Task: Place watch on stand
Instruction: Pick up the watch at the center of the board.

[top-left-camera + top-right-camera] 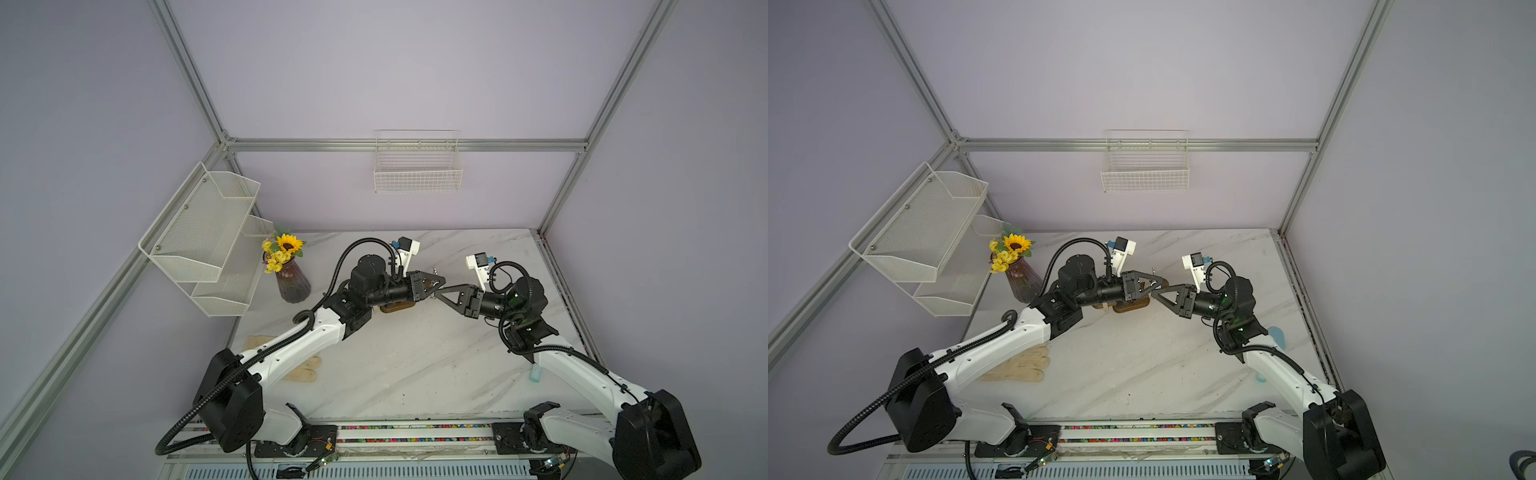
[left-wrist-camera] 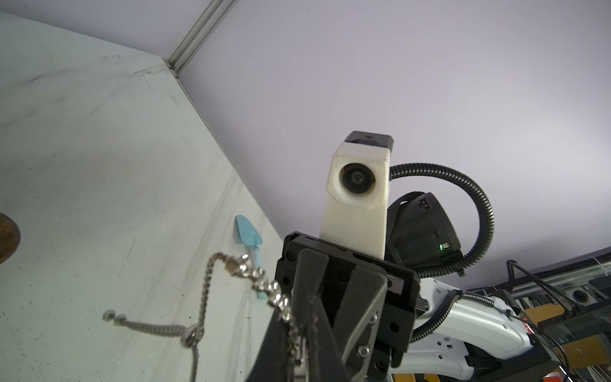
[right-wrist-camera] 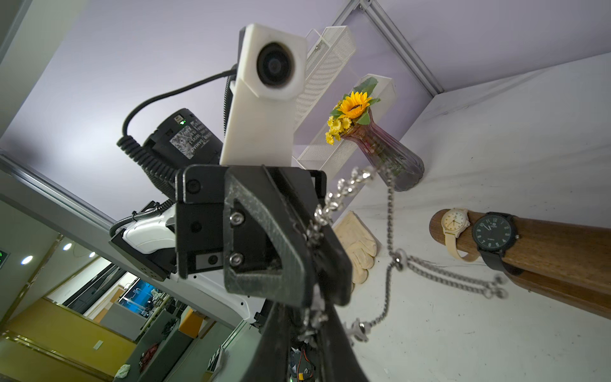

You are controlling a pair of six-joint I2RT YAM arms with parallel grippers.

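At the left claw's [image 1: 443,280] tips, clamped on it, hangs a silvery link chain [image 3: 390,211]; right claw's [image 1: 436,293] grip unclear.

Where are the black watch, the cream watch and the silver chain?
black watch [image 3: 494,231]: right wrist view, on its dial.
cream watch [image 3: 454,221]: right wrist view, on its dial.
silver chain [image 3: 399,256]: right wrist view, on its round bead.
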